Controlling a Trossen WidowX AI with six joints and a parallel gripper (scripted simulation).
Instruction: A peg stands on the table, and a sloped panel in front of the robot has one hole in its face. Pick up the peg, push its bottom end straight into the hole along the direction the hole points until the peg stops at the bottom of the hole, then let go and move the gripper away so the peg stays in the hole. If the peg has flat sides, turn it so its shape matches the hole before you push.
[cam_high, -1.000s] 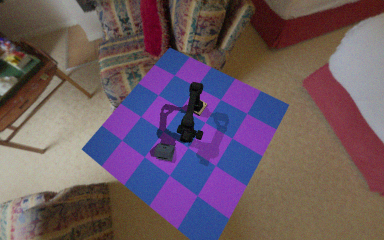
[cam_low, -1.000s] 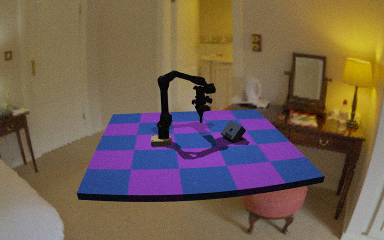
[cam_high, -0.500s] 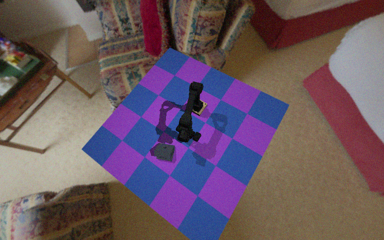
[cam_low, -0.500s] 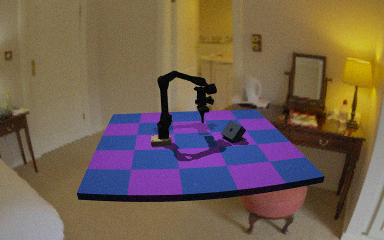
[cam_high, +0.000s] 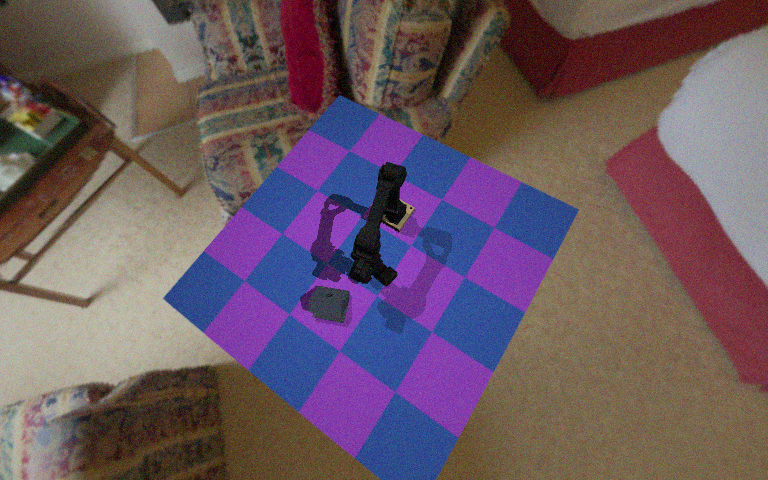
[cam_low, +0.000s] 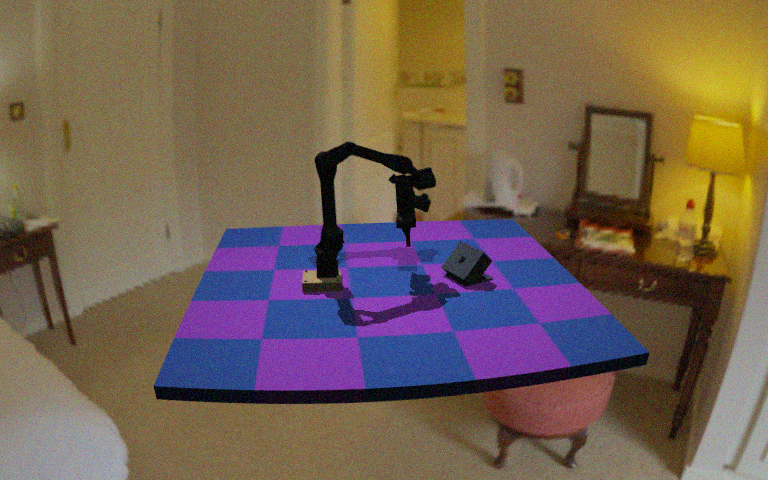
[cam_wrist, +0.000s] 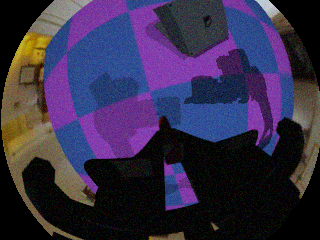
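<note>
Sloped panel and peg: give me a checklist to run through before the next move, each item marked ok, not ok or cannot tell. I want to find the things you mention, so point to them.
1. Peg (cam_low: 408, 238) (cam_wrist: 163, 123) held in the gripper (cam_low: 407, 228) (cam_wrist: 166, 134): ok, shut on it.
2. Peg raised off the table (cam_low: 419, 359) (cam_high: 441, 362) (cam_wrist: 110, 60): ok.
3. Hole (cam_high: 329, 294) (cam_low: 462, 259) (cam_wrist: 207, 21) unobstructed: ok, nothing in its opening.
4. Peg lined up with the hole's direction: not ok, it hangs roughly upright, away from the sloped panel (cam_high: 334, 308) (cam_low: 471, 264) (cam_wrist: 192, 27).
5. Peg's shape turned to match the hole: cannot tell, too small and dark.
</note>
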